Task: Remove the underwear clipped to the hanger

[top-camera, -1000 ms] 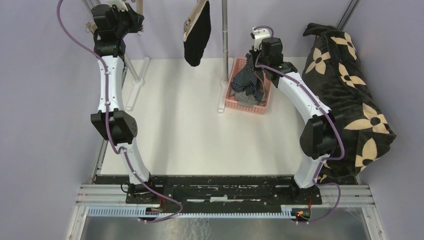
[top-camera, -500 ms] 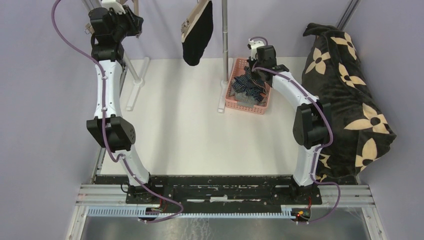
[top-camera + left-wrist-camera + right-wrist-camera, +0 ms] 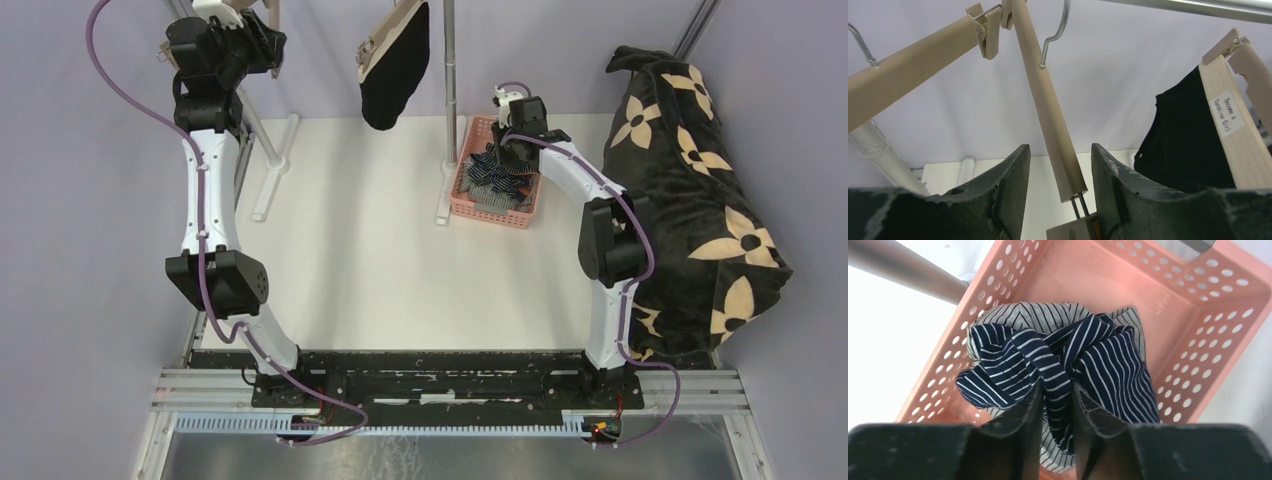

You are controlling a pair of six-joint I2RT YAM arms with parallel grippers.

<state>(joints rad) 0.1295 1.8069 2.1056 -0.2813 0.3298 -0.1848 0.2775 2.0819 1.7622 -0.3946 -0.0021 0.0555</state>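
Observation:
The plain black underwear [image 3: 392, 72] hangs clipped to a wooden hanger [image 3: 1230, 117] on the rack; it also shows in the left wrist view [image 3: 1188, 145]. My left gripper [image 3: 252, 42] is open, raised at the far left, its jaws [image 3: 1060, 148] on either side of an empty wooden hanger bar [image 3: 1050, 107] without touching it. My right gripper [image 3: 507, 148] is down in the pink basket [image 3: 490, 214], opening around a fold of the navy striped underwear [image 3: 1108, 360]. That piece lies on the grey-white underwear [image 3: 1045, 315] in the basket [image 3: 1208, 305].
A metal rack pole [image 3: 450, 70] stands just left of the basket, with white rack feet [image 3: 270, 170] at the far left. The big black flower-print blanket [image 3: 700, 190] is heaped along the right side. Another empty wooden hanger with a clip [image 3: 923, 55] hangs beside my left gripper.
My right gripper has gone down into the basket with the navy striped underwear, which now rests there. My left arm has stretched a little higher and further left at the hangers.

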